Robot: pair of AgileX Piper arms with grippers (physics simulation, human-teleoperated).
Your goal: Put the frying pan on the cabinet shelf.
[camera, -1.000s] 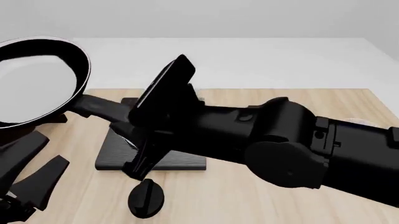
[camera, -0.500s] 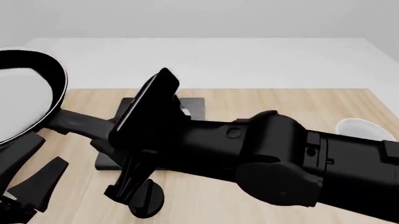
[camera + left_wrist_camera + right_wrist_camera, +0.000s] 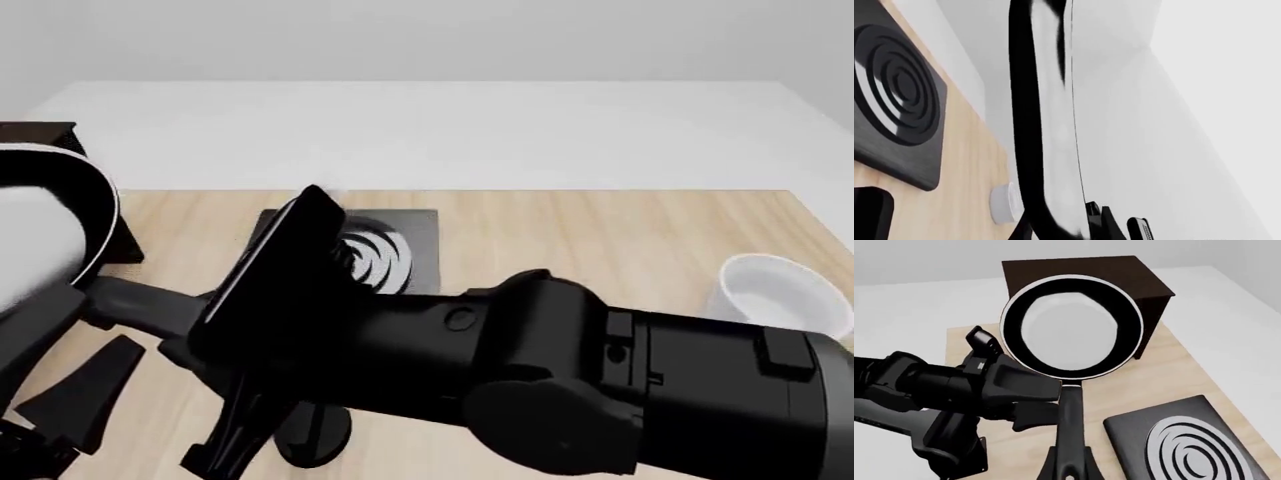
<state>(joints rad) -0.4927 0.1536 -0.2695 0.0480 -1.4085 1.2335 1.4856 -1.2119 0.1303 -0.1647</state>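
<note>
The frying pan is at the far left, held in the air, and mostly cut off by the frame edge. In the right wrist view the pan shows its pale inside in front of the dark brown cabinet. My right gripper is shut on the pan's long handle. The cabinet shows only as a dark corner behind the pan; its shelf is hidden. My left gripper is open and empty, just below the handle. The left wrist view shows the pan edge-on.
The black stove plate with grey rings lies mid-table, partly behind my right arm. A white bowl stands at the right edge. My left arm lies beside the handle.
My right arm has carried the pan left and lower, toward my left gripper. The stove plate's rings and the white bowl have come into sight. The left gripper has stayed put.
</note>
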